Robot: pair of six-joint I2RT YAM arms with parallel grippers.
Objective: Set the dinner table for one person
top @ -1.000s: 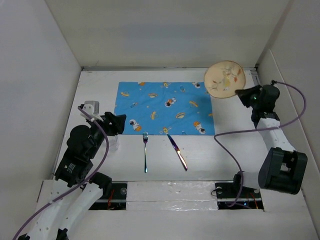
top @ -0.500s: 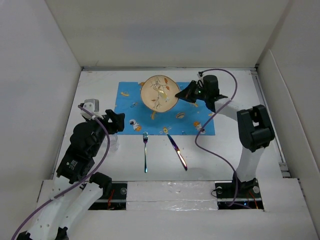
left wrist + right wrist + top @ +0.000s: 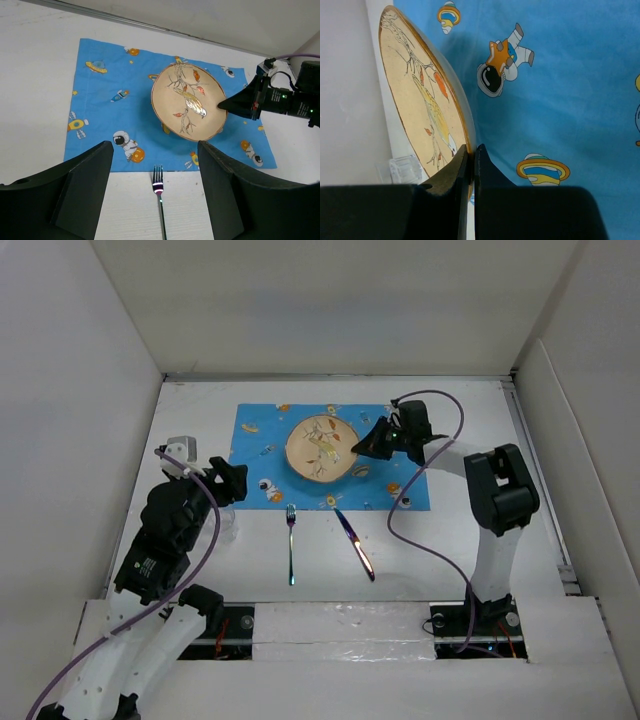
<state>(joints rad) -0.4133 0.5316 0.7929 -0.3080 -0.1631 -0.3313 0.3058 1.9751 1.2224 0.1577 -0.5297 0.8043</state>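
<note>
Blue cloth placemat (image 3: pixel 262 443) printed with rockets and astronauts, spread flat on the far middle of the white dinner table (image 3: pixel 190 415), square to the edges. Fills most of the right wrist view (image 3: pixel 560 100) and the middle of the left wrist view (image 3: pixel 100 100).

Over the centre of that cloth, 1 round tan plate (image 3: pixel 318 447) painted with a bird on a branch (image 3: pixel 186 102). Casts a dark shadow along the near edge; cannot tell whether fully down on the cloth or slightly raised. Seen nearly edge-on from the right wrist (image 3: pixel 420 100).

Gripped at the right rim by the right gripper (image 3: pixel 356 448): 2 black fingers (image 3: pixel 451 172) squeezed together on the thin edge, 1 on each face (image 3: pixel 471 150).

On bare table just in front of the placemat, 1 fork (image 3: pixel 291 545) lying with tines toward the cloth (image 3: pixel 159 190), and beside it to the right 1 knife (image 3: pixel 355 543), angled, tip toward the cloth. Both apart from each other.

Left gripper (image 3: pixel 232 484) hovering at the placemat's near-left corner, jaws spread wide with nothing between them (image 3: pixel 155 146), well apart from plate and fork.

Purple cable (image 3: pixel 412 530) looping from the right arm across the table's right half.
</note>
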